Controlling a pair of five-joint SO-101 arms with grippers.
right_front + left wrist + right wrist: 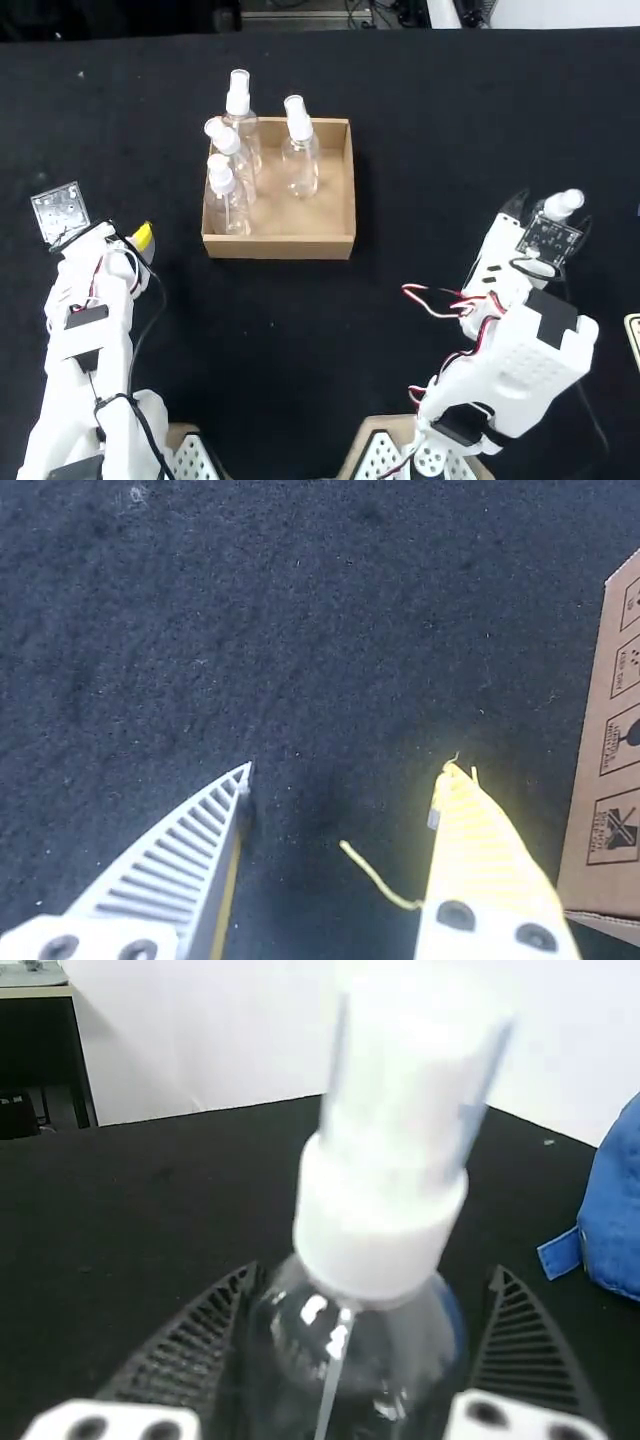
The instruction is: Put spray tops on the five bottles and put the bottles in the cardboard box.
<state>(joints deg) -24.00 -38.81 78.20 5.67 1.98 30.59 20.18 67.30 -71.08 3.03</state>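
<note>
So from the high view, the brown open-topped cardboard box (280,245) sits upper middle on the black cloth-covered counter (420,120). Four clear plastic bottles with white spray tops (300,160) stand upright inside, three bunched along its left wall and one nearer the middle. The strip along the box's right wall is just brown floor.

The fifth clear plastic bottle (350,1350) is over at the right edge of the high view, in the right tool (540,215), well apart from the box with a wide stretch of black counter between them. You really only get its white spray top (563,203) from up there. The right wrist view is way better: the right tool (370,1275) is clamped on the bottle's shoulder, black fingers (180,1350) on either side, spray top (400,1160) already on.

The left tool (135,240) sits lower left of the box, near its front corner. In its own wrist view the left tool (348,780) is spread apart over black cloth, holding nothing, and the box's printed wall (610,730) runs down the right edge, just beside the yellow finger (480,860).
</note>
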